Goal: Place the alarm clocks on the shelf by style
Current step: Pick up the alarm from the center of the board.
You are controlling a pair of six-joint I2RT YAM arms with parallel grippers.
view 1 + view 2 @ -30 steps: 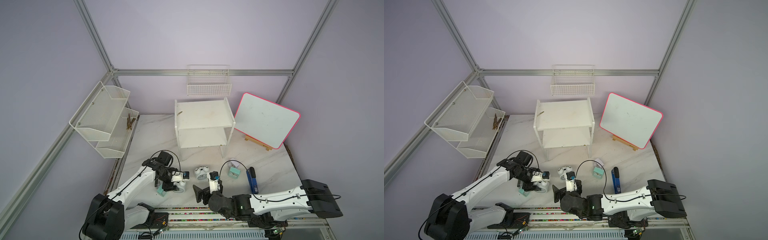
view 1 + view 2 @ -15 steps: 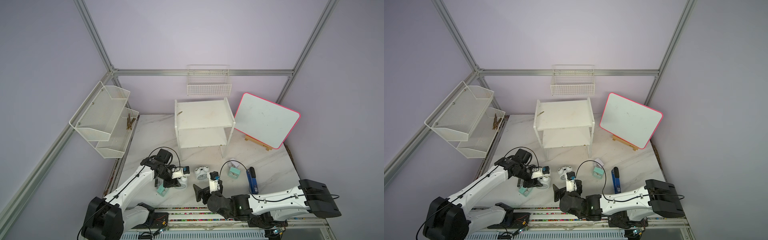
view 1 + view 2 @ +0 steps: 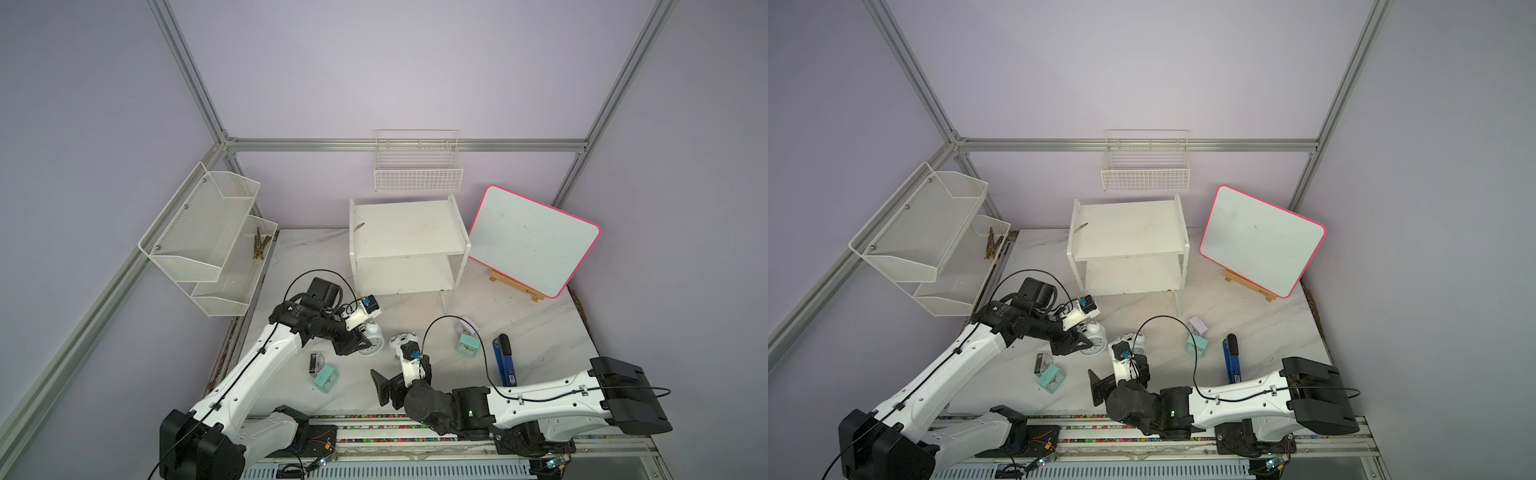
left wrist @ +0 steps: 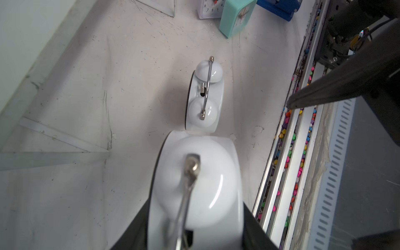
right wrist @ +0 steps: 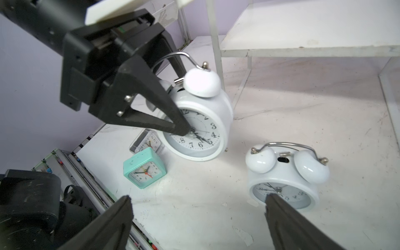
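My left gripper [image 3: 356,343] is shut on a round white twin-bell alarm clock [image 3: 372,337] [image 5: 201,129], one finger [image 5: 164,114] across its face; the clock [image 4: 194,190] is tilted over the table, left of centre. The second twin-bell clock [image 3: 402,340] [image 4: 204,97] [image 5: 283,179] stands just right of it. My right gripper [image 5: 198,198] [image 3: 397,380] is open and empty, raised before that clock. A mint clock [image 3: 325,379] and a clear/black one [image 3: 316,362] lie front left. Another mint clock [image 3: 467,345] and a lilac-white one [image 3: 465,328] sit to the right. The white shelf [image 3: 407,232] stands behind, both boards bare of clocks.
A blue flat object [image 3: 503,359] lies right of the clocks. A pink-edged whiteboard [image 3: 534,241] leans on an easel at the back right. A white mesh rack [image 3: 208,245] hangs on the left wall, a wire basket [image 3: 417,172] above the shelf.
My left gripper has shut on the twin-bell clock and carried it a little away from the front edge, toward the shelf. The right arm has barely moved.
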